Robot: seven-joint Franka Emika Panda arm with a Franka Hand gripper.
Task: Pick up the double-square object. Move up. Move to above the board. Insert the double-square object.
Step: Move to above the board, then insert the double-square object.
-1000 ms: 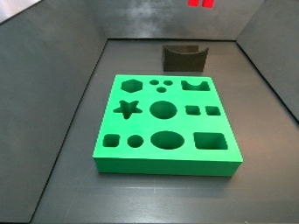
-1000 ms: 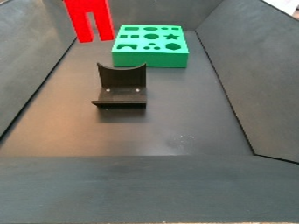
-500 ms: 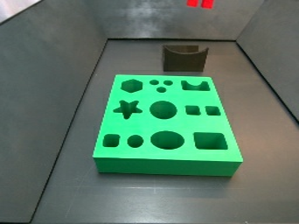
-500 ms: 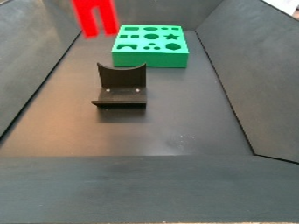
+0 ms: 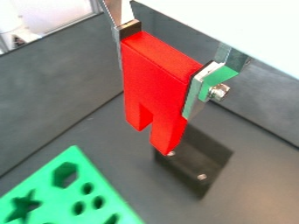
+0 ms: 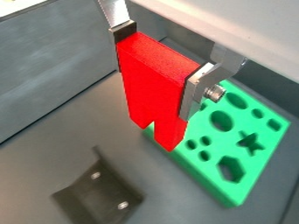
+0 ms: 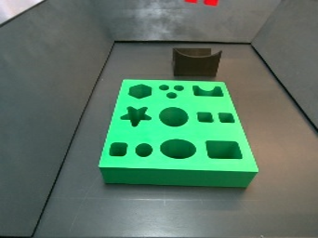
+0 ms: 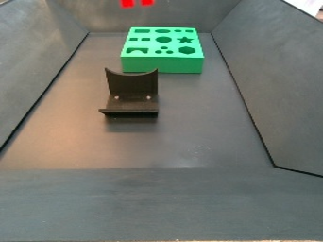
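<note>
High above the floor, the double-square object (image 5: pixel 158 83) is held by the gripper (image 5: pixel 163 54). The two silver fingers (image 5: pixel 118 16) are pressed on the red block from both sides, near its top end. Its two square prongs point down, with the slot between them. In both wrist views the block is seen hanging in the air, touching nothing but the finger pads.

In both side views only the prong tips can be seen, as small red bits at the very top edge (image 7: pixel 204 3) (image 8: pixel 138 4). The gripper itself is cut off there.

The board (image 7: pixel 177 128) is lying flat on the dark floor. Its star, hexagon, round and square holes are all seen open. The fixture (image 8: pixel 130 93) is standing on the floor near the board, not touching it. In a wrist view the fixture (image 5: pixel 197 164) is seen below the prongs, and a corner of the board (image 5: pixel 59 192) is seen off to one side.
</note>
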